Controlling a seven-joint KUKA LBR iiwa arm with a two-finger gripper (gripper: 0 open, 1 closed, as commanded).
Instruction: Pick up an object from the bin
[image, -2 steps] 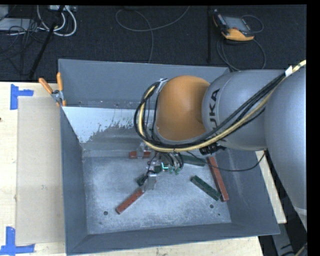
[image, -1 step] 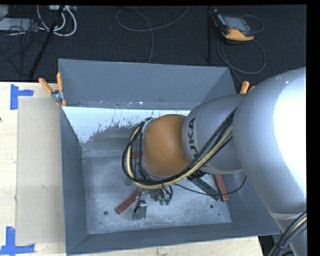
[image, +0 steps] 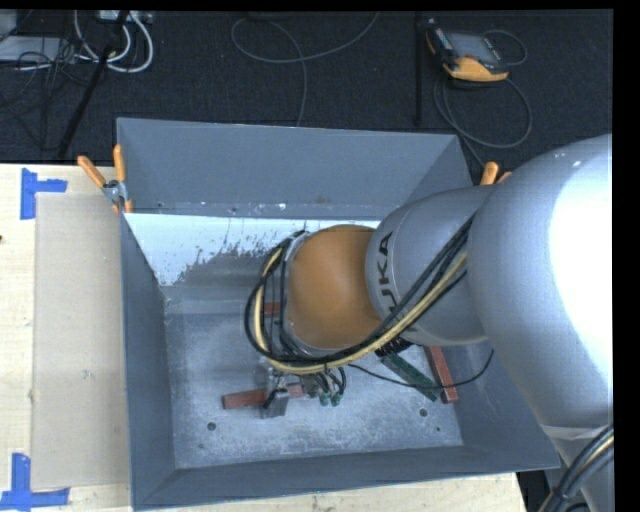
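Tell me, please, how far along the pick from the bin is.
Reach looks done: the gripper sits low at the bin floor, over the right end of a flat reddish-brown bar. In hand: the grasp, though I cannot tell whether it grips. Left: lifting; the bar lies flat on the floor.

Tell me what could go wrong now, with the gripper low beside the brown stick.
1. The brown stick lies flat on the bin floor, and the gripper is at its right end; a grasp so far off centre may let it tilt or slip out.
2. The gripper looks very close to the floor; going lower may press it against the metal.
3. The arm's cables hang near a second brown stick; they might snag it.
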